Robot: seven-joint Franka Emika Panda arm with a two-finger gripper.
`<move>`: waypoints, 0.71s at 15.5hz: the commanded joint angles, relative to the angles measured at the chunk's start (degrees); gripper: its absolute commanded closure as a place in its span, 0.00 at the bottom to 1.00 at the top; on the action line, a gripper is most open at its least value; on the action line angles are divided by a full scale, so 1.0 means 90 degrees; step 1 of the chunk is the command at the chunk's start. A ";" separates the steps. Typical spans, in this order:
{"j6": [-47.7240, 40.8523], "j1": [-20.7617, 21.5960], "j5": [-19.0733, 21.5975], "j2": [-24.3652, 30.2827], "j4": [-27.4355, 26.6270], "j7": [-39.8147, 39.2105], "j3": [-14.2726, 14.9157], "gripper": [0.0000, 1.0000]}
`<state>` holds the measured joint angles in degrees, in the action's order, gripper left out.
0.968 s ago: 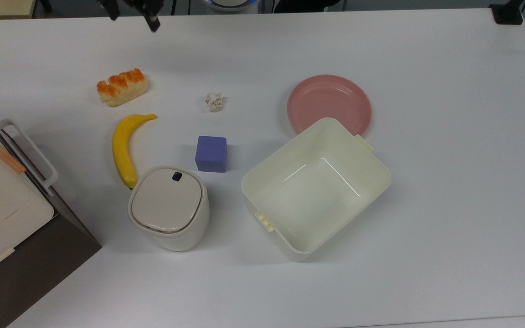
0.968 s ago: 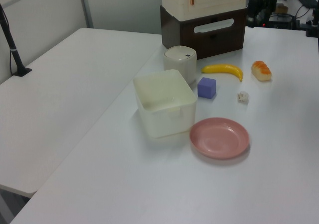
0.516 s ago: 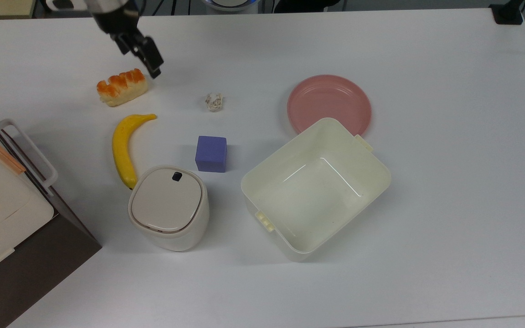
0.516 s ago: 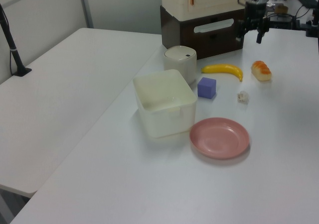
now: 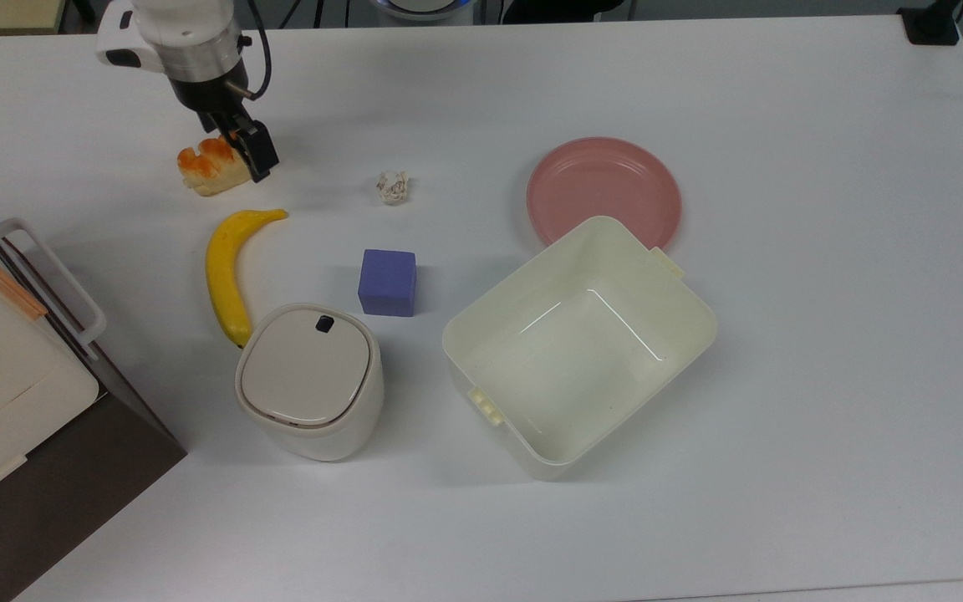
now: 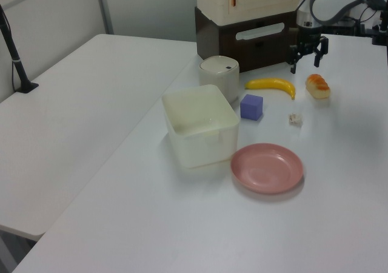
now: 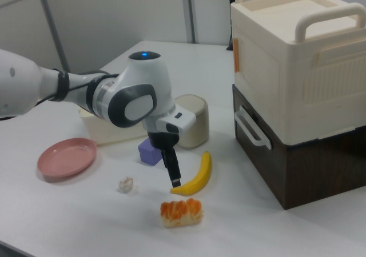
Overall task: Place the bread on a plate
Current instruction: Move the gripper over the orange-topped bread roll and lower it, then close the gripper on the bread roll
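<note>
The gripper point(image 5: 239, 142) hangs over the bread point(image 5: 207, 166), its black fingers point(image 6: 316, 46) spread apart and holding nothing; in the right view it stands above the loaf, with a gap between fingertip and crust. The bread lies on the white table point(image 5: 824, 376) near the top view's left edge, just above the banana point(image 5: 226, 266) and well apart from the pink plate point(image 5: 604, 191), which sits empty against the far corner of the cream tub point(image 5: 579, 347).

The grasp appears to be the risk here. In the top view the gripper covers the loaf's right end, not its middle, so a close there could pinch the tip, tilt the loaf or squeeze it out sideways. A descent too deep could press the fingertips into the table. On the carry, the paper ball point(image 5: 393, 187) lies roughly along the route, and the tub's raised wall crowds the plate's near rim, so a low release could clip it or drop the loaf inside the tub.

The bread is a small oblong loaf, pale cream at the sides, with a lumpy, segmented orange-brown glazed top.
</note>
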<state>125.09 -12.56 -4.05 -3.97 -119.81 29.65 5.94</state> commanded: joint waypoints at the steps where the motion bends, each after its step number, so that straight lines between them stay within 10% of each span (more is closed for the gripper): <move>1: 0.0183 -0.0186 -0.0330 0.0285 -0.0417 0.0094 0.0005 0.00; 11: 0.0982 -0.0469 -0.1033 0.0275 -0.1159 -0.0013 0.0161 0.00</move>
<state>129.02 -16.42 -11.01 -3.46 -125.49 29.65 6.42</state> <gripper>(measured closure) 0.000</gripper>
